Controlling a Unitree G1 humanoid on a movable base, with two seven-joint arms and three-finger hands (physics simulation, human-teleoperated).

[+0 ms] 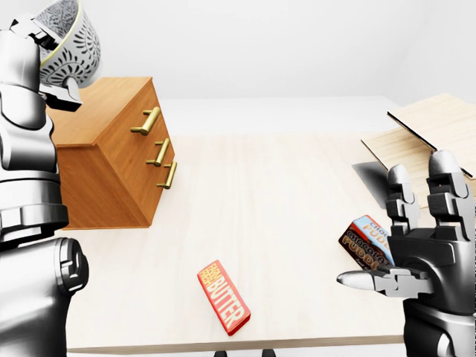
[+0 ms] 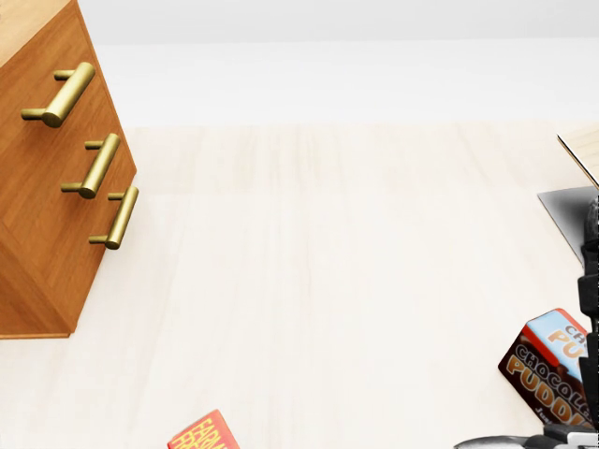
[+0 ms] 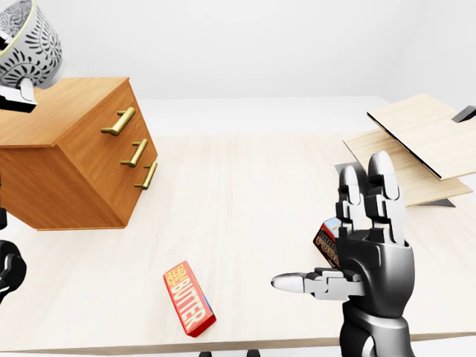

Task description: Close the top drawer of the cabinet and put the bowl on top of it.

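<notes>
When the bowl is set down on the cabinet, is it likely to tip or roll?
Probably rigid and breakable: the bowl looks like patterned ceramic. Its rounded wall may rock if landed tilted on the cabinet top.

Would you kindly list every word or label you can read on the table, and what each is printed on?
"BUTTER", white letters on the flat red box; the small yellow line beside it is too small to read.
"CHOCOL... PUDDI...", on the brown-and-blue carton, cut off by the right hand.
The patterned grey bowl in the left hand and the wooden cabinet carry no text.
</notes>
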